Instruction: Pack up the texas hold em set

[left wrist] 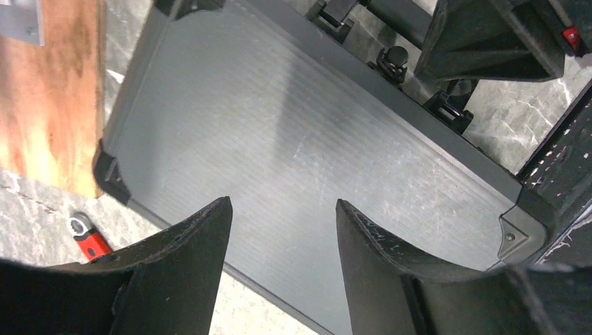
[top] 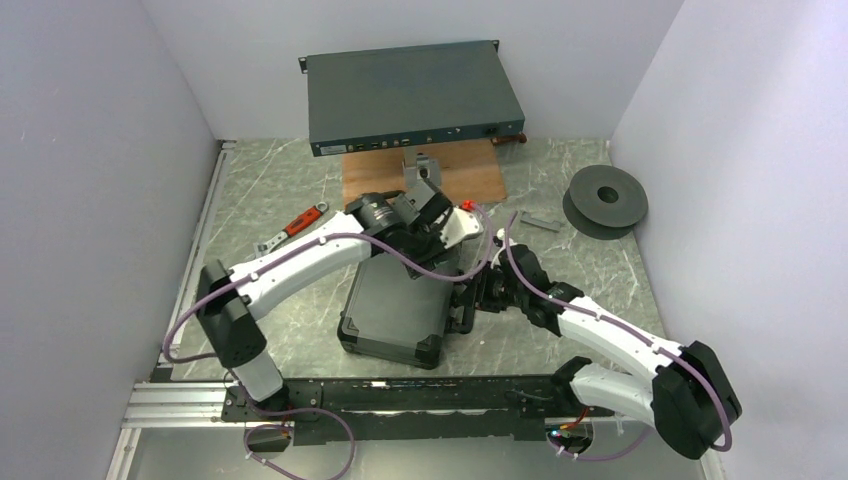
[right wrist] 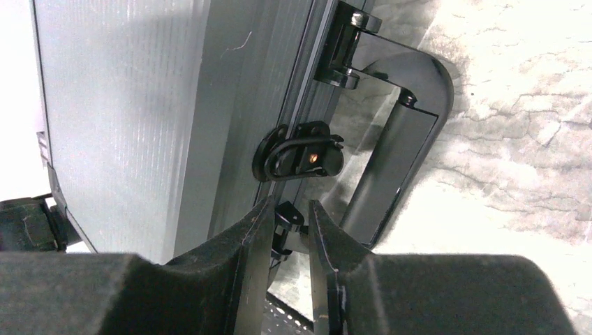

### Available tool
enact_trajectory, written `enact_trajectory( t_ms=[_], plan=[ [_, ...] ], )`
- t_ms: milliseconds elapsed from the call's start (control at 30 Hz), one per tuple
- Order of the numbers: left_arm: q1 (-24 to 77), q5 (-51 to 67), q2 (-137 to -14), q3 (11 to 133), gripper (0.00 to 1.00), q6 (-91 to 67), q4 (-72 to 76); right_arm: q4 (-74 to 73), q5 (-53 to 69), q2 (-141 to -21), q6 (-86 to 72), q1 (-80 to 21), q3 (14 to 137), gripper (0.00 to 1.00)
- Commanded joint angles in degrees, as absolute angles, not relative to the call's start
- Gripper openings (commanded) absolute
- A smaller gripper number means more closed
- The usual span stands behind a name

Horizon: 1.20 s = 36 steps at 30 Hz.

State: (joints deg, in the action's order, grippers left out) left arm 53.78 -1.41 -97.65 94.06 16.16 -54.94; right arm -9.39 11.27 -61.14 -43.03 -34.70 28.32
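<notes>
Chiefly, the case [top: 395, 305] could skid across the counter [top: 650, 260] if the right hand [right wrist: 287, 209] works at the latch edge. The cause would be the left hand [left wrist: 283, 209], spread wide and holding nothing, hovering over the lid instead of bracing it. A lesser risk is slippage: the right hand's fingers are narrowed to a slit with a small latch part between them, and whether they truly pinch it cannot be told.

The case lies flat beneath the left hand, its latch edge against the right hand's fingertips, lid down. Its ribbed grey panel is lightly scuffed, with black corner caps [left wrist: 112, 174]. The carry handle [right wrist: 391, 167] sits just beyond the right hand. One round latch [right wrist: 300, 152] ahead stands out from the case's edge.
</notes>
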Motion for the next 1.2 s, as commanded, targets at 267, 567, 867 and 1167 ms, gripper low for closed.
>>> enact_trajectory(
  t_ms=[267,567,867,1167],
  plan=[
    [49.61,-2.51,-77.97,84.2,0.52,10.33,-42.85,-15.27,2.4,-60.58,-41.83,-34.89,32.06,0.22],
    [47.78,-7.01,-67.84,74.29,0.5,10.2,-39.17,-11.76,5.66,-67.72,-41.99,-34.98,33.09,0.14],
    [42.95,-7.52,-61.59,63.54,0.44,9.67,-32.83,-10.93,7.12,-69.36,-42.01,-34.95,34.2,0.05],
    [42.48,-9.84,-60.76,61.13,0.4,9.63,-32.05,-11.67,6.68,-70.1,-42.16,-35.06,35.82,0.0]
  ],
)
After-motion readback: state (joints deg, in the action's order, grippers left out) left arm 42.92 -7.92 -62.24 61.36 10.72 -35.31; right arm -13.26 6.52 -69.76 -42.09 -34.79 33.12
